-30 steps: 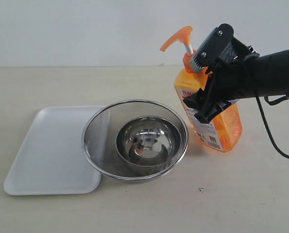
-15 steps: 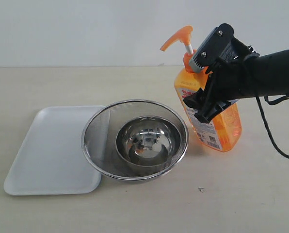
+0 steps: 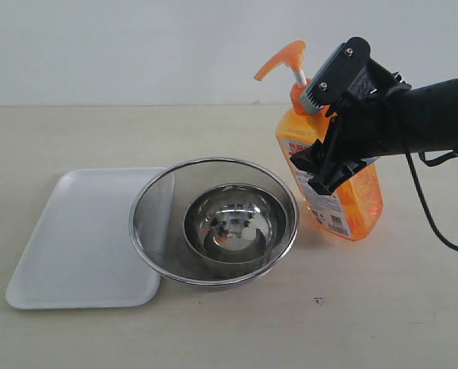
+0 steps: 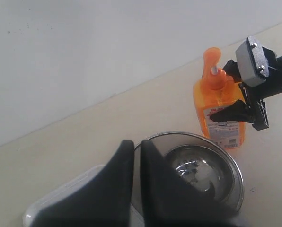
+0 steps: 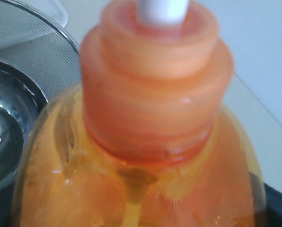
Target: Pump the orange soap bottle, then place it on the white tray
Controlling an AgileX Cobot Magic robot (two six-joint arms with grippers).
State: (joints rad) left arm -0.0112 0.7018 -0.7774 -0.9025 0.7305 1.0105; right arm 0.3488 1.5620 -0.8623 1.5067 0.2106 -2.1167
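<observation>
Well, starting on my left side, the left gripper (image 4: pixel 136 146) is held high and away from the bowls with its two dark fingers drawn almost together and nothing between them, well apart from the bottle.

Farthest left on the table lies the flat white rectangular tray with rounded corners (image 3: pixel 68 238), and nothing rests inside it, though the bowl's rim overlaps its right edge. Next comes the round steel mesh strainer bowl (image 3: pixel 148 207), and nested inside it is a smaller polished steel bowl (image 3: pixel 206 211) (I can't tell whether any soap has landed in it; I see only reflections).

Right of the bowls is the tall translucent orange soap bottle with the white label (image 3: pixel 356 204), leaning with its top towards the bowls. Its orange pump head (image 3: pixel 283 58) is up, with the white stem (image 3: pixel 298 77) showing below it, and nothing presses on it. The right gripper (image 3: pixel 329 127) has its jaws set wide on either side of the bottle's body; going by that lean, I judge it is clamped on the bottle rather than just straddling it.

So by my reading the grasp is made, the pump stroke is not shown as done, and the placing is all ahead: the bottle sits on the far side of the bowls from the tray.
</observation>
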